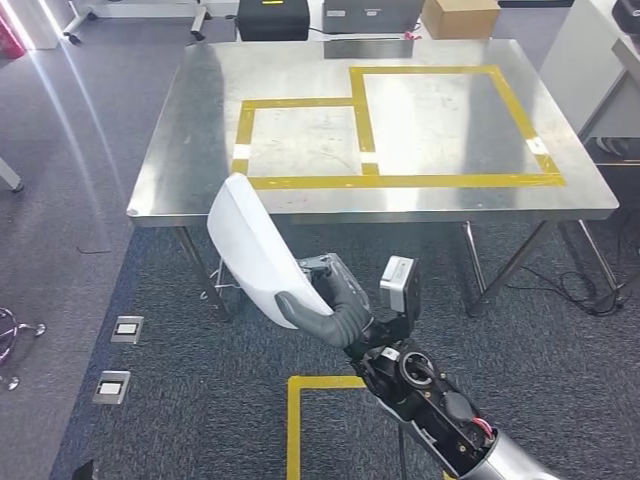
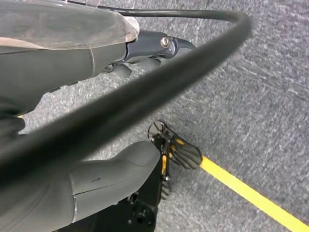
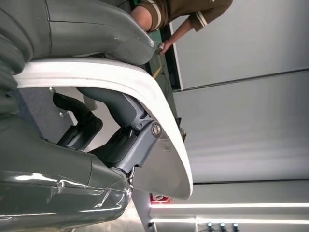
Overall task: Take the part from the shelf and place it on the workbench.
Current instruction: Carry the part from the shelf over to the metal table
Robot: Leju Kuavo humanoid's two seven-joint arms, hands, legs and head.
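Note:
My right hand [image 1: 336,305] holds a white curved shell part [image 1: 253,250] by its lower end, over the carpet just in front of the steel workbench [image 1: 302,80]. The part tilts up and to the left, and its tip reaches about the bench's near edge. In the right wrist view the thumb lies over the white part [image 3: 109,72] and the darker fingers [image 3: 120,140] press it from beneath. The bench top carries two rectangles of yellow tape [image 1: 445,125] with nothing inside them. My left hand [image 2: 91,63] hangs above the carpet with its fingers apart and nothing in it.
A cardboard box [image 1: 460,17] and a black case [image 1: 273,18] stand behind the bench. Floor sockets [image 1: 127,328] sit at the left, and a yellow tape mark [image 1: 302,420] lies on the carpet below my arm. A person's arm [image 3: 171,14] is in the right wrist view.

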